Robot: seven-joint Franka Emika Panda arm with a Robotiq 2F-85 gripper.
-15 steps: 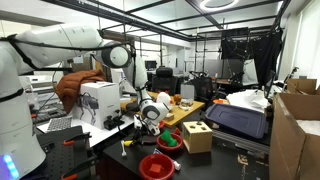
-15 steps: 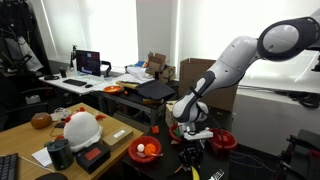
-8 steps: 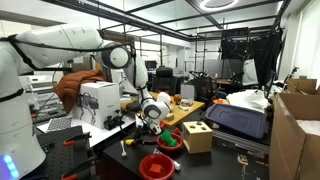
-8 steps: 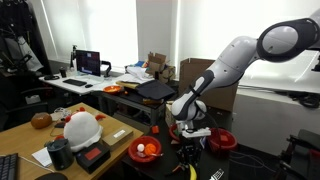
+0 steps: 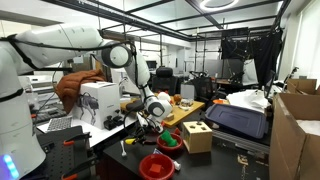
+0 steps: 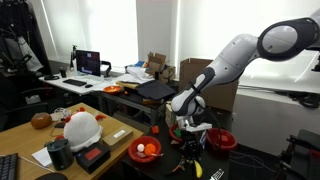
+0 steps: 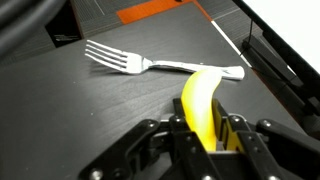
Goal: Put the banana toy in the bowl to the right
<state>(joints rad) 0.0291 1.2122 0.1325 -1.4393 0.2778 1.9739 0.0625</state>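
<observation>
The banana toy is slim, curved and yellow. It sticks forward from between my jaws in the wrist view. My gripper is shut on it and holds it just over the dark table top. In both exterior views the gripper points down over the dark table, near the red bowls. One red bowl holds an orange-yellow piece, and another red bowl stands on the gripper's other side. The banana toy can be seen in the gripper in both exterior views.
A metal fork lies on the dark table beyond the banana toy. A wooden box stands by two red bowls, one with green pieces. A white and red object and cluttered desks stand around.
The gripper has risen slightly over the table with the banana toy in it. Nothing else has moved.
</observation>
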